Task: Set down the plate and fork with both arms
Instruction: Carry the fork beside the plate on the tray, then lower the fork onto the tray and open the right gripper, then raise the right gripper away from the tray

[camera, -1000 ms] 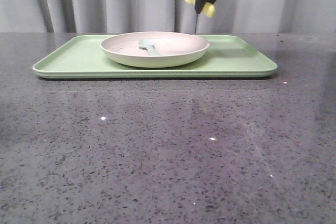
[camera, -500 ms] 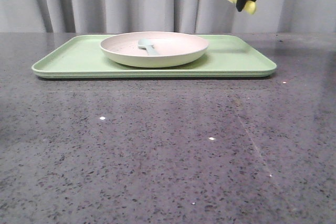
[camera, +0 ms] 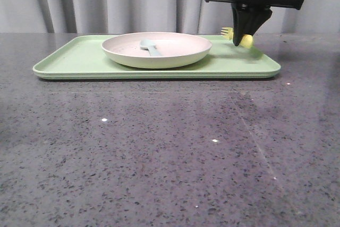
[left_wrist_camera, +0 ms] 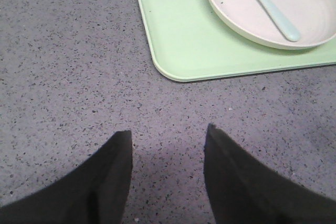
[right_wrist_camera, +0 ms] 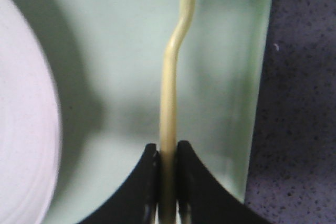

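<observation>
One plate [camera: 156, 49], one fork [camera: 237, 36], one spoon [camera: 149, 47] and one tray [camera: 247, 65] are seen on the dark speckled table [camera: 170, 147], w/ two grippers in play. The plate is set on the tray, left of centre in the front view, and the pale blue-green spoon is laid inside it, bowl end toward the far rim. The fork is clamped edge-on between the fingers of the right gripper [right_wrist_camera: 168, 153], approx. at the handle's middle; the rest of the handle and neck are seen running away from the fingertips in the right wrist view, over the bare green strip betw. the plate's rim [right_wrist_camera: 26, 129] and the tray's right edge [right_wrist_camera: 260, 77]. In the front view the fork is held low over the tray's right part, tines pointed toward the plate, well clear of the plate itself; whether it touches the tray can't be told. The left gripper [left_wrist_camera: 168, 132] is held w/ fingers spread apart, nothing betw. them, over bare table just beside the tray's near left corner [left_wrist_camera: 168, 66], apart from plate [left_wrist_camera: 262, 14] and spoon [left_wrist_camera: 268, 6].
</observation>
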